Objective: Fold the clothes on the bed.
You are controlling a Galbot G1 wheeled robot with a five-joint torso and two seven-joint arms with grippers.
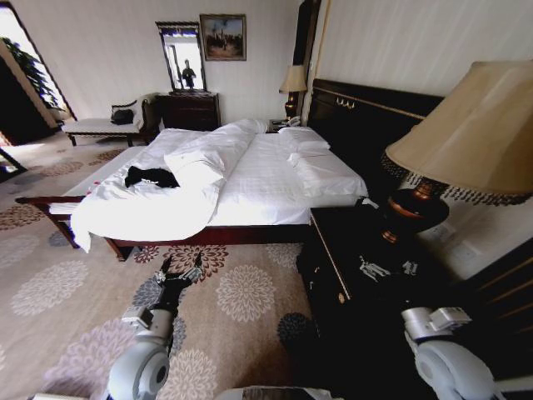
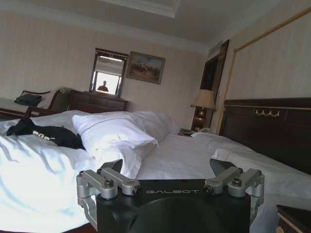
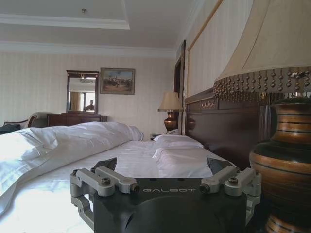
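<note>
Bed (image 1: 275,187): rumpled duvet (image 1: 150,208), pillows (image 1: 304,142), black T-shirt (image 1: 151,177) atop.

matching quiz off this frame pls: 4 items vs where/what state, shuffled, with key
Items:
1. black T-shirt
2. left gripper
3. right gripper
4. framed painting

Places/states:
A. over the dark nightstand, beside the lamp, jaws open
B. on the far wall next to the mirror
C. crumpled on the white duvet near the foot of the bed
D. above the patterned carpet, short of the bed, jaws open

Pairs: 1-C, 2-D, 3-A, 4-B
</note>
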